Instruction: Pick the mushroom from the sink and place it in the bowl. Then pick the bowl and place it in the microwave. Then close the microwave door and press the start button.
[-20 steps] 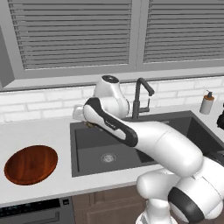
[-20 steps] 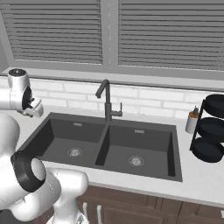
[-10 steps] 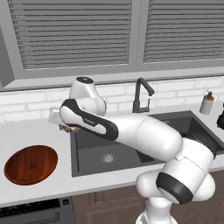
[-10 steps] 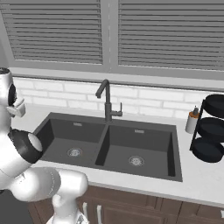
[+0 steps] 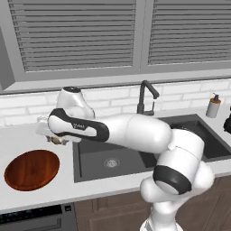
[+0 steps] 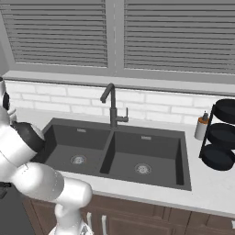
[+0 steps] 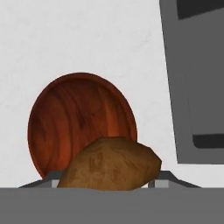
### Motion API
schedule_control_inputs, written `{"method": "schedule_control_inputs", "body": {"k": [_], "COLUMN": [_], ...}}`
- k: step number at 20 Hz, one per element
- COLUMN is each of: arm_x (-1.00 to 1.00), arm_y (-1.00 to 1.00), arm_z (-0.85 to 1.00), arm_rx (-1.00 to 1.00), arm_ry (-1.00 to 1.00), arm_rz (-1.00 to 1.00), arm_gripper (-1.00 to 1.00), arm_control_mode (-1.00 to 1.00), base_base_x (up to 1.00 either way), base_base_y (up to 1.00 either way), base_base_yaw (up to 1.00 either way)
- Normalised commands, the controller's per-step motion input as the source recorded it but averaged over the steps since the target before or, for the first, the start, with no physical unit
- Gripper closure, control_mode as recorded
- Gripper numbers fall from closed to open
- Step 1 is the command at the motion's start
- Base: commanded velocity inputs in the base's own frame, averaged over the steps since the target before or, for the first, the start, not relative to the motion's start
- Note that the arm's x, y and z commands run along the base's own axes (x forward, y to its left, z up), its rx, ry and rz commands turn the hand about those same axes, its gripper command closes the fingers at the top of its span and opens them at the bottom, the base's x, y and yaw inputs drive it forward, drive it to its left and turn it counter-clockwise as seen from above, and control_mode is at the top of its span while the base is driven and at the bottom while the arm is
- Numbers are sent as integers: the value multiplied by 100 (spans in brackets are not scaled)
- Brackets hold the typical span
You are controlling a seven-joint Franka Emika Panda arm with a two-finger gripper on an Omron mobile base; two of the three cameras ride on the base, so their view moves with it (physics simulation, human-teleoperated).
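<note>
1. The white robot arm swings further left across the left base view, away from above the dark grey double-basin sink [image 5: 149, 149] and out over the pale speckled counter [image 5: 27, 140] beside it.
2. Its two-finger gripper [image 5: 56, 140], earlier above the sink's left basin, now hangs over the counter between the sink's left edge and the wide reddish-brown wooden bowl [image 5: 31, 169].
3. The small tan-brown mushroom [image 7: 111, 164] travels with it, held between the jaws, and now overlaps the bowl's lower right part in the hand view.
4. In the right base view, the arm withdraws toward the left edge, overlapping a corner of the sink's left basin.
</note>
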Motion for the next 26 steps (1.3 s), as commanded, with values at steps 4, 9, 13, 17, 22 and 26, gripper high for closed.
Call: {"method": "schedule_control_inputs", "body": {"k": [4, 9, 13, 17, 22, 26], "arm_x": [0, 2, 0, 0, 0, 0], "arm_y": [57, 36, 40, 28, 27, 29], "arm_z": [-48, -32, -40, -45, -38, -1], "arm_rx": [0, 0, -1, -2, -3, -6], "arm_ry": [5, 3, 2, 3, 0, 1], "arm_rz": [0, 0, 0, 0, 0, 0], "arm_gripper": [100, 100, 100, 100, 100, 100], "arm_control_mode": [-100, -100, -100, -100, -100, -100], "base_base_x": [0, 0, 0, 0, 0, 0], "base_base_y": [0, 0, 0, 0, 0, 0], "base_base_yaw": [0, 0, 0, 0, 0, 0]}}
